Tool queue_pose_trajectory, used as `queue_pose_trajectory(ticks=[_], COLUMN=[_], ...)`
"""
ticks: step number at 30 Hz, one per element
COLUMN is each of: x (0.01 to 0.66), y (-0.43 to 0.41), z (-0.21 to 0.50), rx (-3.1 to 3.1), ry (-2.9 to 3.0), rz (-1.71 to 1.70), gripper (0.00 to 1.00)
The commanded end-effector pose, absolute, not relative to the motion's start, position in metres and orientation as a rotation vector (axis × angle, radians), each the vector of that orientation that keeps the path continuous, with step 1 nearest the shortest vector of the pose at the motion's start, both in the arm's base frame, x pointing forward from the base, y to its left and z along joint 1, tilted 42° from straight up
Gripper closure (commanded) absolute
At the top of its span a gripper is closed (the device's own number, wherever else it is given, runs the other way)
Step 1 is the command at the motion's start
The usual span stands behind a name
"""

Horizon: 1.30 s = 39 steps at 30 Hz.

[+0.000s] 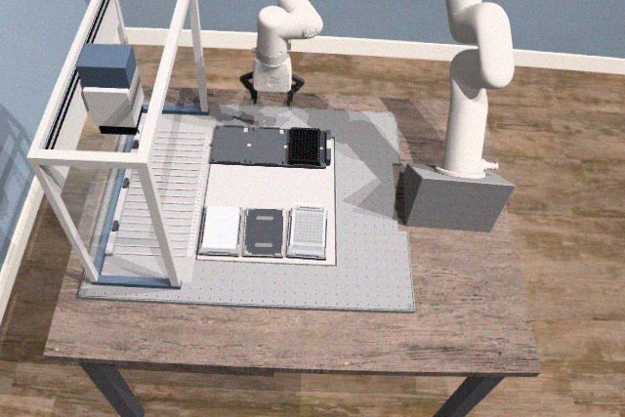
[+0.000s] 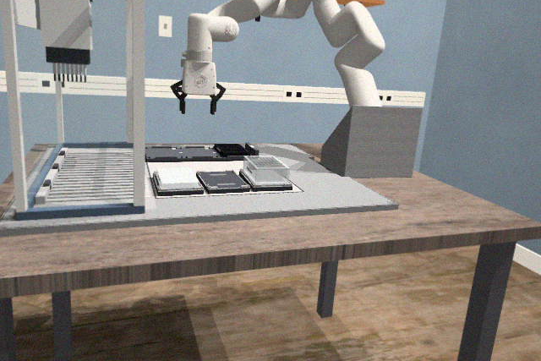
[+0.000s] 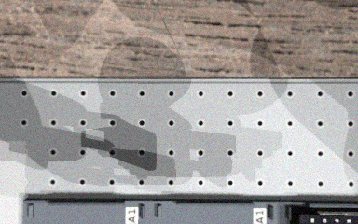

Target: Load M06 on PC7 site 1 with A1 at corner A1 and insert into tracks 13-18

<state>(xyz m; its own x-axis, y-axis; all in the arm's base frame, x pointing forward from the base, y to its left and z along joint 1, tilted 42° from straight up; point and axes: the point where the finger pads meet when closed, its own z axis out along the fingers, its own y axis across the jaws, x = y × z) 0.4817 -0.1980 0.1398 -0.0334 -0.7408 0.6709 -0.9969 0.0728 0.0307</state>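
The dark grey carrier PC7 (image 1: 270, 146) lies on the apron, its left end at the edge of the rails (image 1: 169, 185). The black plate M06 (image 1: 305, 145) sits on site 1, next to the handle (image 1: 328, 149). Sites 2 and 3 are bare. The clear deep-well block M09 (image 1: 307, 231) stands in the right nest and the white plate M60 (image 1: 220, 230) in the left nest. The middle nest (image 1: 263, 231) is empty. My gripper (image 1: 271, 97) is open and empty, high above the baseplate just past the carrier's far edge; it also shows in the exterior view (image 2: 197, 107). The wrist view shows the carrier's edge with an A1 label (image 3: 130, 216) and a corner of M06 (image 3: 339, 218).
The white instrument frame (image 1: 108, 114) stands over the rails, with a pipetting head (image 1: 108, 89) hanging at its far left. The arm's grey base block (image 1: 454, 195) stands at the right. The perforated baseplate (image 3: 199, 135) ends at the wooden table top (image 3: 176, 37).
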Motion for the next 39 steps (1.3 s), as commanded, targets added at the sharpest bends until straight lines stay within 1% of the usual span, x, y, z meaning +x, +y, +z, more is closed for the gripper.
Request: queue_pose_trajectory(ticks=[1, 7, 21, 39], x=[0.483, 0.482, 0.482, 0.480], y=[-0.211, -0.223, -0.223, -0.241], z=[0.154, 0.165, 0.165, 0.145], rx=[1.725, 1.725, 1.725, 1.725], ry=[-1.828, -1.828, -1.828, -1.828], rz=[0.634, 0.634, 0.634, 0.634], gripper=[0.00, 0.00, 0.00, 0.00])
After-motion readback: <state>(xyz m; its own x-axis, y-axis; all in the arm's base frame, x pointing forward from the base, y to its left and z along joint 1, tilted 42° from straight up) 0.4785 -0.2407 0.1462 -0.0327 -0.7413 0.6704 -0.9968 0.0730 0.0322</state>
